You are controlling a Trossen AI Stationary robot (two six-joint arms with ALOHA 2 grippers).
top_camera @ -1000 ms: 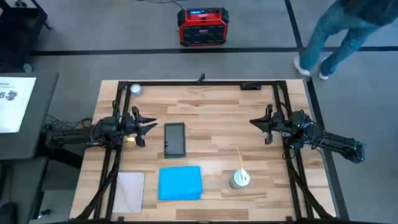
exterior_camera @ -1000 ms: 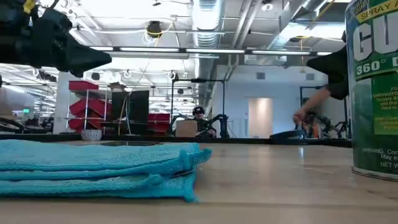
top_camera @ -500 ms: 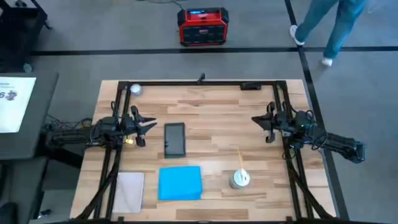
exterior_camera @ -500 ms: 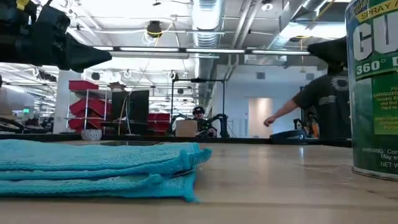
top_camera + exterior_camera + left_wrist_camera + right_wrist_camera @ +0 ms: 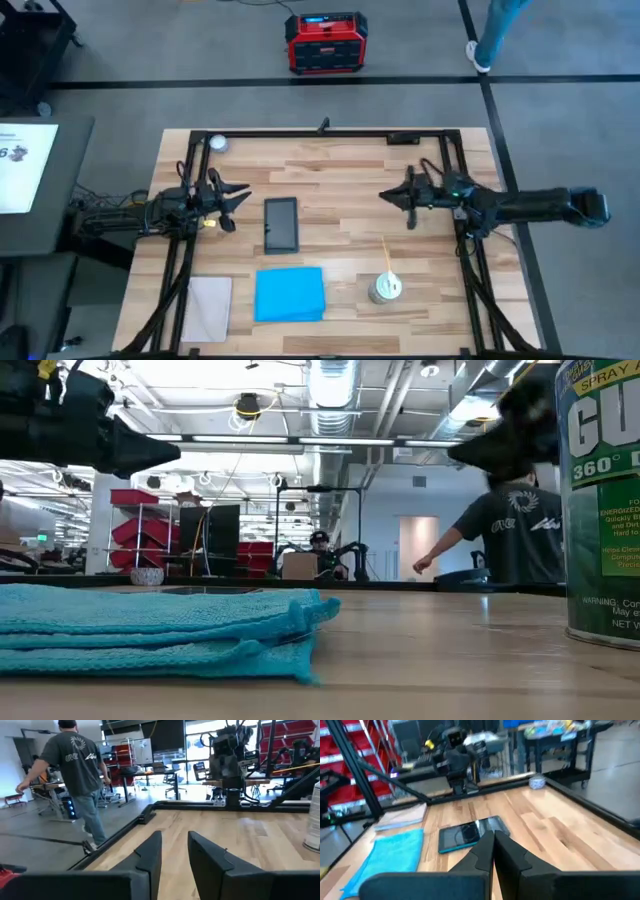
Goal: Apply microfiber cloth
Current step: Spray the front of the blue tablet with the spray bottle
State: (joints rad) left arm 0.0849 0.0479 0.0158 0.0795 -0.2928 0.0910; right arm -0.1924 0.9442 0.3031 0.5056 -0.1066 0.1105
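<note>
Near table edge: microfiber cloth (image 5: 289, 294) lies flat, unheld, between a pale sheet (image 5: 207, 306) and a spray can (image 5: 386, 288). Just beyond it, the dark tablet (image 5: 281, 225), long axis running away from me. I judge the 2 arms about equally distant. Left gripper (image 5: 232, 199) jaws apart; right gripper (image 5: 392, 196) jaws together. There are containers on the table.

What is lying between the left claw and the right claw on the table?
In the high view, the dark tablet lies between the left claw and the right claw, nearer the left one. The rest of that stretch is bare wood.
</note>
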